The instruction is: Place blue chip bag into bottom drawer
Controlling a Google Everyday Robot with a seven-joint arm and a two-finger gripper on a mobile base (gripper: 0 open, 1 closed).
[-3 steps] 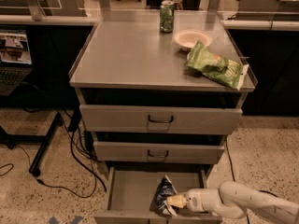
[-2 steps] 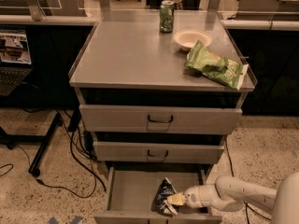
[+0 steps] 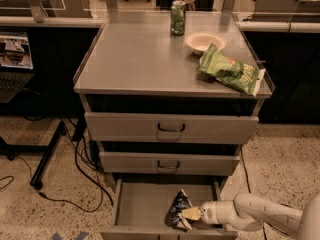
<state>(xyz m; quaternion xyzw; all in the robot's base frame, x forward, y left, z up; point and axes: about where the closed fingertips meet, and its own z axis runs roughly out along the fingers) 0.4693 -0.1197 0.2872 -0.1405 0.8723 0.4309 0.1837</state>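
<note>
The bottom drawer (image 3: pixel 142 204) is pulled open below the two upper drawers, showing its plain grey inside. The blue chip bag (image 3: pixel 178 209) stands crumpled inside it, right of the middle, near the front wall. My gripper (image 3: pixel 190 214) reaches in from the lower right on a white arm, with its yellowish fingertips at the bag's right side. The bag rests on the drawer floor.
On the cabinet top (image 3: pixel 135 54) stand a green soda can (image 3: pixel 177 17), a white bowl (image 3: pixel 205 41) and a light green chip bag (image 3: pixel 230 70). The two upper drawers (image 3: pixel 170 128) are closed. Cables and a black stand foot lie on the floor at the left (image 3: pixel 45 164).
The arm has shifted a little in the lower right; the bag and gripper stay at about the same place in the drawer.
</note>
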